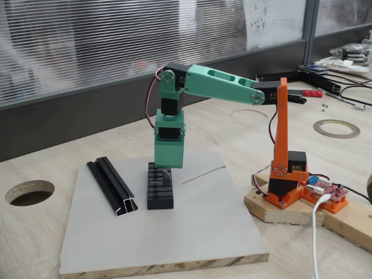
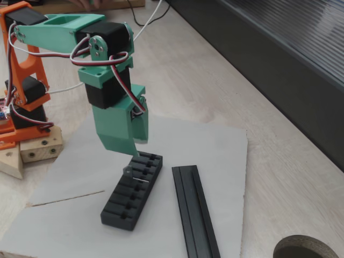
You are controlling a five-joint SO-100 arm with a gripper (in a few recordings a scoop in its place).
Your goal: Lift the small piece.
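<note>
The green gripper (image 2: 130,161) points straight down over the far end of the black ribbed block (image 2: 131,191), fingertips at the block's top face. A tiny grey bit, apparently the small piece (image 2: 128,171), sits at the fingertip, on or just above the block's upper ribs; the jaws are not closed on it. In the other fixed view the grey bit also shows, just under the gripper (image 1: 167,172). The block lies near the middle of the grey board (image 1: 203,232). The black channel rail (image 1: 112,187) lies at an angle just beside it, not touching. Open board surface remains toward the orange arm base (image 1: 285,186).
</note>
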